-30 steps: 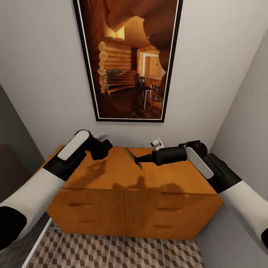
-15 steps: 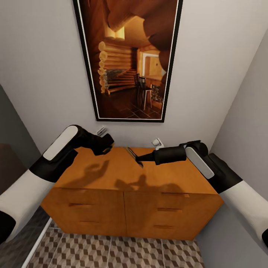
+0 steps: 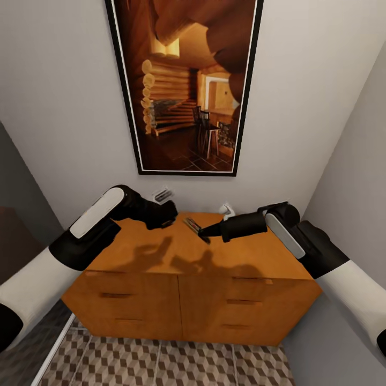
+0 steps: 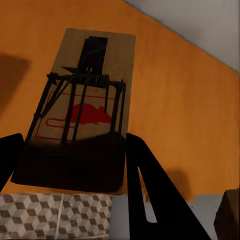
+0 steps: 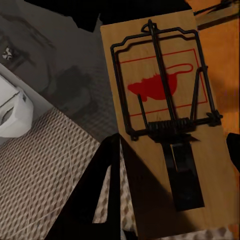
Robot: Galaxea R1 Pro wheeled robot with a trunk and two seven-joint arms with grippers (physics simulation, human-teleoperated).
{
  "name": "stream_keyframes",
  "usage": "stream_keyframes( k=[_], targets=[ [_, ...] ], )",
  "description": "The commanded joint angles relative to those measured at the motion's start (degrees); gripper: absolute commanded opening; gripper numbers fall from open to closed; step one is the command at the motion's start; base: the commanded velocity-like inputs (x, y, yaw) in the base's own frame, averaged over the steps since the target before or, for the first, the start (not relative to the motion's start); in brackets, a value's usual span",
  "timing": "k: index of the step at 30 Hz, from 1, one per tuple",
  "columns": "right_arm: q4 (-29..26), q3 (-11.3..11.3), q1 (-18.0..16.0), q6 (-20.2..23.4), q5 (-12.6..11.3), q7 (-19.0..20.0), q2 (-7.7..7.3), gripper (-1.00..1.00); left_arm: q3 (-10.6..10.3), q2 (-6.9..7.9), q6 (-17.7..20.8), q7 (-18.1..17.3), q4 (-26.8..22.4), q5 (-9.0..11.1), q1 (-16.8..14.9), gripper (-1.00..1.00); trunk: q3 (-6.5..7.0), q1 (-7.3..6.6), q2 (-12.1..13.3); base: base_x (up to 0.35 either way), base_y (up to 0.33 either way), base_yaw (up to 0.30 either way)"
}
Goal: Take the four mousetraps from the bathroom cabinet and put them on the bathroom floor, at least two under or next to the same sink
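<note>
Head view: both grippers (image 3: 163, 214) (image 3: 206, 231) clamping a mousetrap (image 4: 82, 115) (image 5: 165, 115) apiece above the cabinet (image 3: 182, 279) (likely lifted clear), readying for carrying down to the bathroom floor (image 3: 161, 364).

Cabinet (image 3: 187, 292) orange-brown; mousetrap (image 5: 165, 125) tan wood, red print; floor (image 3: 161, 364) brown-beige-white cube pattern.

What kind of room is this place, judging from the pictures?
Probably a bathroom corner: patterned cube floor tiles, a white fixture on them, an orange-brown wooden cabinet under a framed picture.
</note>
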Motion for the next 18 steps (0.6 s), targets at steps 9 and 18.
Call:
stream_keyframes(
  k=[9, 18],
  targets=[
    [0.10, -0.13, -0.07, 0.13, 6.53, -0.04, -0.50, -1.00, -6.34, 0.26, 0.06, -4.90, -0.04, -0.50, 0.00, -1.00, 0.00, 0.00, 0.00, 0.000, 0.000, 0.000],
    [0.16, -0.61, -0.08, 0.18, 12.06, -0.08, -2.39, -1.00, -9.83, -0.03, -0.01, -5.44, -0.08, -0.69, 0.00, -1.00, 0.00, 0.00, 0.00, 0.000, 0.000, 0.000]
  ],
)
